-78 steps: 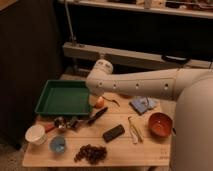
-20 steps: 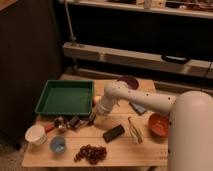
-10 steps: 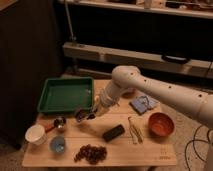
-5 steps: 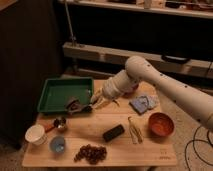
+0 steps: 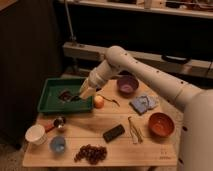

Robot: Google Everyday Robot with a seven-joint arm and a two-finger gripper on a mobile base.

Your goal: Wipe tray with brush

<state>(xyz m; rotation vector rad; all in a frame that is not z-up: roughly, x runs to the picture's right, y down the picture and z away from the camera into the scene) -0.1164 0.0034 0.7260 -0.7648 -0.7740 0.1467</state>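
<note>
The green tray [image 5: 52, 100] lies at the back left of the wooden table. My gripper [image 5: 83, 93] reaches down over the tray's right part and is shut on the black brush [image 5: 70, 95]. The brush's handle runs left from the gripper. Its dark bulky head shows against the tray, near the middle. I cannot tell whether the head touches the tray floor.
An orange fruit [image 5: 99, 101] sits just right of the tray. A purple bowl [image 5: 127, 85], blue cloth [image 5: 143, 103], red bowl [image 5: 161, 124], black block [image 5: 114, 132], grapes [image 5: 91, 152], white cup [image 5: 35, 134], small blue cup [image 5: 58, 144] and red-handled scoop [image 5: 55, 123] surround it.
My gripper picked the brush up off the table in front of the tray, carried it up and left, and now holds it at the tray.
</note>
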